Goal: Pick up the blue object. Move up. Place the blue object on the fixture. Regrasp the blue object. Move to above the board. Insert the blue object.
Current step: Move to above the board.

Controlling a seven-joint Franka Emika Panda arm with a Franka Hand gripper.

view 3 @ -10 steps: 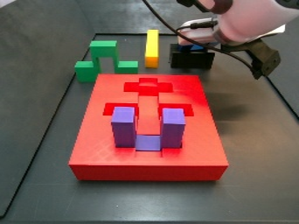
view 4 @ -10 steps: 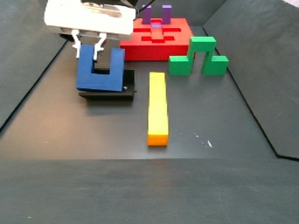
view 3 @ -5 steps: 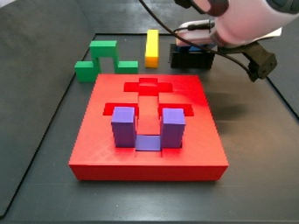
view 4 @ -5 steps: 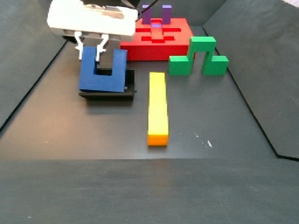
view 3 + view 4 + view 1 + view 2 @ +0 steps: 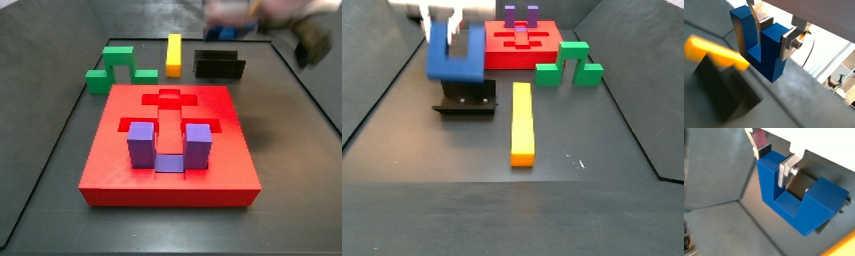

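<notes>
The blue object (image 5: 454,58) is a dark blue U-shaped block, held in the air above the fixture (image 5: 465,99). My gripper (image 5: 449,22) is shut on one of its prongs. Both wrist views show the silver fingers (image 5: 791,41) pressed on either side of that prong (image 5: 773,173), with the gripper (image 5: 777,31) closed around it. In a side view the arm and gripper (image 5: 235,22) are a blur above the fixture (image 5: 221,67). The red board (image 5: 167,150) lies in front with a purple U-block (image 5: 170,146) seated in it.
A yellow bar (image 5: 521,122) lies beside the fixture and also shows in a wrist view (image 5: 714,50). A green U-shaped block (image 5: 569,64) stands next to the board (image 5: 523,50). Raised dark walls border the floor.
The gripper has risen with the blue object, which sat on the fixture before and now hangs above it. The arm is motion-blurred.
</notes>
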